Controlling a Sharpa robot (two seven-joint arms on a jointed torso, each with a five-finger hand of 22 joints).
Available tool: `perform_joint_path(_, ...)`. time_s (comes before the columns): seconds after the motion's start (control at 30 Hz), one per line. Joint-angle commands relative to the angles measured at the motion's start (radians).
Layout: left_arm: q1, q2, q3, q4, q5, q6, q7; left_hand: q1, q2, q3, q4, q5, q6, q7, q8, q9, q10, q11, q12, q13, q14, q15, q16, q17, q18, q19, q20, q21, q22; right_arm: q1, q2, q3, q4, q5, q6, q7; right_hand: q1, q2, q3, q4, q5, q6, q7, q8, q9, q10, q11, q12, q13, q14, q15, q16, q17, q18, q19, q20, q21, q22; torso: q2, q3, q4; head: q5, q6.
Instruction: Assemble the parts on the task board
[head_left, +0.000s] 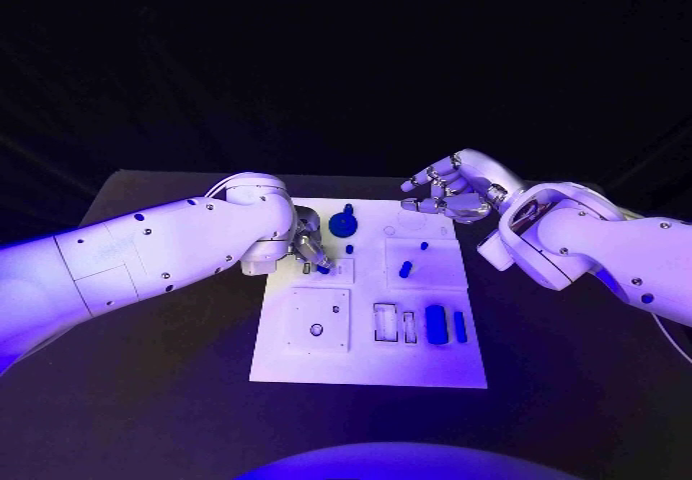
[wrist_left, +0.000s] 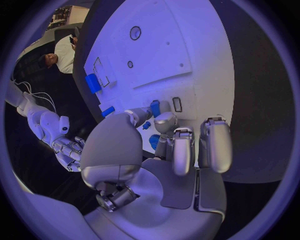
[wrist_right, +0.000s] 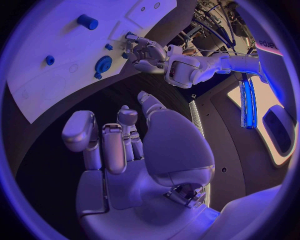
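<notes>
You see the board (head_left: 368, 350) mid tabletop (head_left: 173, 400), blue parts (head_left: 436, 325) sitting in its slots. Left robot hand (head_left: 306, 250) rests fingers on a small blue part (wrist_left: 154, 141), grip hard to make out. Right robot hand (head_left: 454, 190) hovers empty, fingers half curled, at the far edge.

Blue-violet light is washing over everything, and the room behind is sitting in near black. The white board (head_left: 369, 350) is glowing brightest, with soft shadows lying under the arms. Both wrist shots are bending hard at the edges, and a lit blue strip (wrist_right: 249, 102) is glaring.
</notes>
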Motion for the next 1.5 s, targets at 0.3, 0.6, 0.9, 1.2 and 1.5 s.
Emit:
perform_joint_path(0.3, -0.007, 0.013, -0.005, -0.016, 0.009, 0.020, 0.004, -0.076, -0.008, -0.006, -0.033, -0.002, 0.031, -0.012, 0.007, -0.006, 0.020, -0.006, 0.023, 0.016, 0.105, -0.015, 0.002, 0.263, -0.007, 0.019, -0.008, 0.003, 0.080, -0.001, 0.001, 0.000, 0.000, -0.001, 0.021, 0.002, 0.005, 0.005, -0.007, 0.002, 0.002, 0.007, -0.002, 0.007, -0.002, -0.003, -0.004, -0.002, -0.003, 0.052, 0.000, -0.003, 0.033, 0.015, -0.006, -0.004, -0.008, -0.003, 0.000, 0.0004, 0.0000, -0.007, -0.003)
perform_joint_path(0.6, -0.007, 0.017, -0.005, -0.025, 0.010, 0.010, 0.007, -0.092, 0.000, -0.023, -0.026, -0.001, 0.042, -0.016, 0.008, -0.008, 0.028, -0.008, 0.034, 0.028, 0.105, -0.017, 0.002, 0.263, -0.010, 0.024, -0.010, 0.011, 0.091, -0.001, 0.003, 0.000, -0.001, -0.001, 0.023, 0.002, 0.005, 0.005, -0.007, 0.002, 0.002, 0.007, -0.002, 0.007, -0.002, -0.004, -0.004, -0.003, -0.004, 0.052, 0.000, -0.003, 0.033, 0.015, -0.006, -0.004, -0.008, -0.004, 0.000, 0.0000, 0.0005, -0.005, -0.004)
perform_joint_path(0.9, -0.007, 0.018, -0.005, -0.026, 0.010, 0.013, 0.010, -0.114, 0.005, -0.051, -0.020, -0.001, 0.069, -0.024, 0.007, -0.014, 0.048, -0.015, 0.050, 0.043, 0.105, -0.020, 0.002, 0.263, -0.014, 0.033, -0.012, 0.025, 0.110, -0.002, 0.004, -0.001, -0.003, 0.001, 0.023, 0.002, 0.003, 0.006, -0.009, 0.004, 0.000, 0.006, -0.001, 0.007, -0.002, -0.005, -0.003, -0.005, -0.007, 0.051, 0.000, -0.005, 0.030, 0.016, -0.007, -0.005, -0.011, -0.008, -0.001, -0.0001, 0.0006, -0.005, -0.008)
perform_joint_path(1.2, -0.007, 0.016, -0.005, -0.024, 0.010, 0.018, 0.011, -0.131, 0.004, -0.075, -0.014, -0.002, 0.085, -0.027, 0.002, -0.021, 0.059, -0.017, 0.056, 0.050, 0.105, -0.022, 0.002, 0.263, -0.016, 0.036, -0.014, 0.030, 0.117, -0.002, 0.004, -0.001, -0.002, 0.002, 0.022, 0.003, 0.001, 0.006, -0.011, 0.006, -0.001, 0.006, -0.001, 0.007, -0.003, -0.006, -0.003, -0.006, -0.008, 0.051, 0.000, -0.006, 0.029, 0.016, -0.007, -0.005, -0.011, -0.009, 0.000, 0.0003, 0.0000, -0.004, -0.010)
perform_joint_path(1.5, -0.007, 0.015, -0.004, -0.024, 0.010, 0.024, 0.010, -0.141, 0.006, -0.093, -0.009, -0.002, 0.095, -0.029, -0.001, -0.025, 0.066, -0.019, 0.060, 0.056, 0.105, -0.023, 0.002, 0.263, -0.017, 0.038, -0.015, 0.032, 0.120, -0.002, 0.004, -0.001, -0.002, 0.003, 0.022, 0.004, 0.000, 0.006, -0.012, 0.007, -0.002, 0.005, -0.001, 0.006, -0.003, -0.005, -0.003, -0.006, -0.008, 0.051, 0.001, -0.006, 0.029, 0.016, -0.008, -0.005, -0.012, -0.010, -0.001, -0.0001, 0.0005, -0.004, -0.010)
